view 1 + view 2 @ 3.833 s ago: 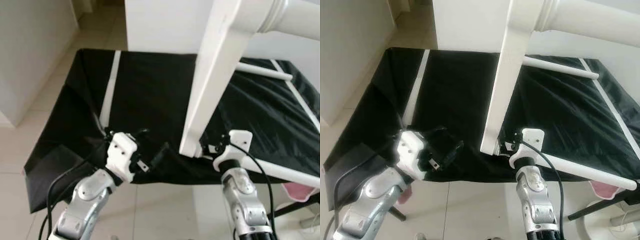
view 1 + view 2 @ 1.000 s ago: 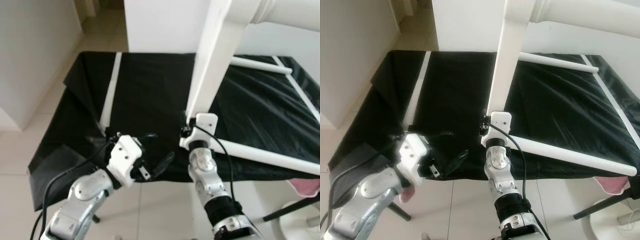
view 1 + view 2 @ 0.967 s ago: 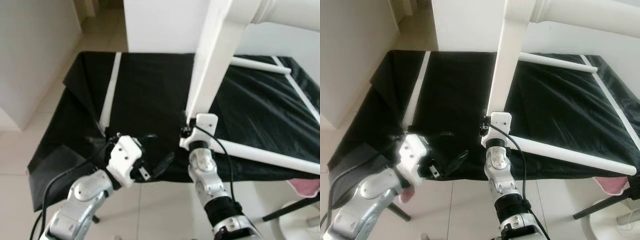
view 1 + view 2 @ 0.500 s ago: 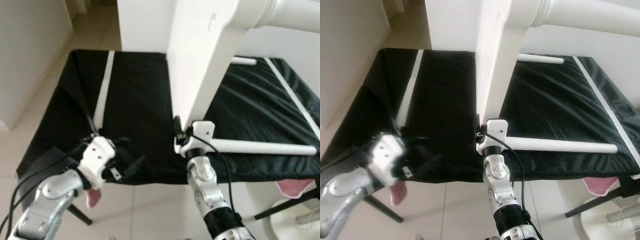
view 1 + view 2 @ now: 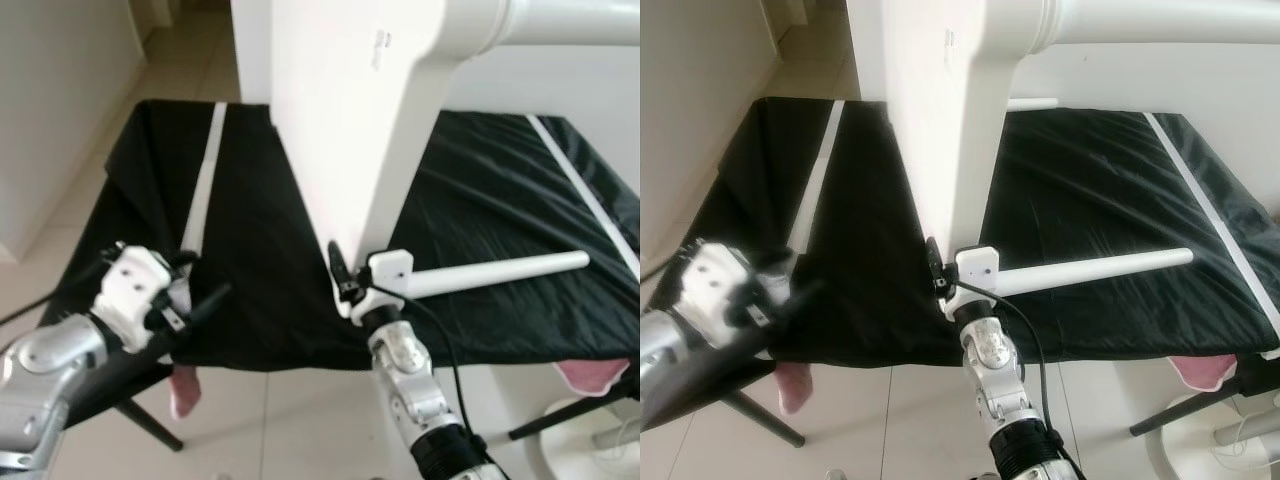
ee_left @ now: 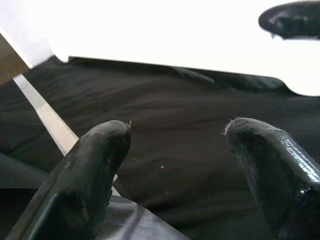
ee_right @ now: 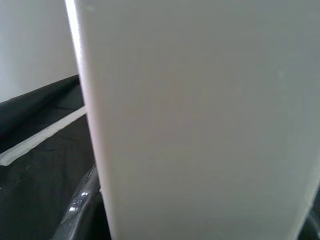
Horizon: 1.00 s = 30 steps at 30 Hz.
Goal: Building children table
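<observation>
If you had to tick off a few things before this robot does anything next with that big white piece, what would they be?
1. Right gripper gripping the lower end of the white panel: ok; the wrist view looks straight onto the panel between its fingers.
2. Left gripper free to help: ok; open with nothing between its fingers, at the near left edge of the black cloth.
3. Panel held clear of the cloth: cannot tell.
4. White leg fixed to the panel: ok; it sticks out right beside the right gripper and turns with the panel.
5. White strip on the cloth's left side clear of the panel: ok.

Left hand (image 6: 175, 165) spread open, low; right hand (image 5: 345, 285) about as low, apparently clamped.
</observation>
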{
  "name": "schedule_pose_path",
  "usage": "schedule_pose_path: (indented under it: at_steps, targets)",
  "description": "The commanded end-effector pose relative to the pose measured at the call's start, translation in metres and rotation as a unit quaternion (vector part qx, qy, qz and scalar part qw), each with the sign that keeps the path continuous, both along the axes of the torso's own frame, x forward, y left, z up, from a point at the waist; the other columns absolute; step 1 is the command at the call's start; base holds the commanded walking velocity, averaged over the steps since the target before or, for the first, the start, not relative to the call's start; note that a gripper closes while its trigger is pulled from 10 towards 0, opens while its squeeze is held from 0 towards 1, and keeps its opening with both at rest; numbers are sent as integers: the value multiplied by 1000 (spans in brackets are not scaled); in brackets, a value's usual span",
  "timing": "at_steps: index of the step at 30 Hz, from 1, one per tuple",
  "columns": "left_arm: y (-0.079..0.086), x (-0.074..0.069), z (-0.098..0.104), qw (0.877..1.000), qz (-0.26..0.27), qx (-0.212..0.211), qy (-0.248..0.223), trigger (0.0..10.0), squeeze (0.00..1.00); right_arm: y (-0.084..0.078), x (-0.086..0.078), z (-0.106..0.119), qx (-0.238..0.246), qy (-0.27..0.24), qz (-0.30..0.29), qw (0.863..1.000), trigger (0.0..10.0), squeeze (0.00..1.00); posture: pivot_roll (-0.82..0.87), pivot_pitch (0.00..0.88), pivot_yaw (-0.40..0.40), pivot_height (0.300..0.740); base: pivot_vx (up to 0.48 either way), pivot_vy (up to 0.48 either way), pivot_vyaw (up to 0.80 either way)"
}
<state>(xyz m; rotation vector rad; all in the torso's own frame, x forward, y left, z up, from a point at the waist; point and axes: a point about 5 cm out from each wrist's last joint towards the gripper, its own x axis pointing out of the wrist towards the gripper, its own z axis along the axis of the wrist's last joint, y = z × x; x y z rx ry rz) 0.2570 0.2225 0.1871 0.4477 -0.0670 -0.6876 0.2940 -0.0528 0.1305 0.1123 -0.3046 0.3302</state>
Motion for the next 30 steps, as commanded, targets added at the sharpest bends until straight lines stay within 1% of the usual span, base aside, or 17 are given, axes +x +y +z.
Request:
schedule_pose_path:
  at_steps: [1,2,3,4,5,6,7,14,19,21,22,24,27,30]
  targets:
    - [1,0,0,1000,-8,7,0,10000,0,26,-14,3,34,-6,40,999,1373,0,157,85,-40,740,0,0,0]
    - [1,0,1,1000,-9,7,-2,10000,0,26,-14,3,35,-5,39,999,1804,0,156,87,-40,740,0,0,0]
    - [1,0,1,1000,-9,7,-2,10000,0,26,-14,3,35,-5,39,999,1804,0,156,87,-40,740,0,0,0]
    - [1,0,2,1000,-10,7,-3,10000,0,25,-14,3,36,-4,39,999,1451,0,155,89,-39,740,0,0,0]
    - [0,1,2,1000,-11,7,-4,10000,0,25,-14,2,34,-2,37,999,4118,0,155,89,-39,740,0,0,0]
    - [0,1,2,1000,-12,7,-6,10000,0,24,-14,2,33,-1,35,999,4118,0,155,89,-39,740,0,0,0]
    - [-1,2,2,1000,-14,6,-7,10000,0,24,-14,2,38,1,37,999,10000,1000,155,89,-40,740,0,0,0]
    - [-2,4,2,1000,-20,8,-11,10000,0,21,-14,3,49,1,54,997,10000,1000,153,95,-42,740,0,0,0]
    - [-6,5,-1,1000,-25,13,-12,10000,0,5,-16,6,24,-12,58,998,10000,1000,134,106,-45,740,0,0,0]
    - [-6,6,-1,1000,-26,12,-12,10000,0,2,-17,7,18,-15,56,998,10000,1000,134,106,-45,740,0,0,0]
    - [-7,7,-1,1000,-26,12,-13,10000,0,-1,-18,8,14,-17,55,998,10000,0,120,108,-44,740,0,0,0]
    - [-8,8,-3,999,-26,14,-14,10000,0,-8,-21,9,5,-20,56,998,10000,0,120,108,-44,740,0,0,0]
    - [-8,8,-3,999,-25,14,-15,10000,0,-12,-23,9,1,-21,56,998,10000,0,100,111,-44,740,0,0,0]
    - [-10,10,-7,1000,-24,12,-14,10000,0,-34,-39,11,-23,-27,52,998,10000,0,80,119,-41,740,0,0,0]
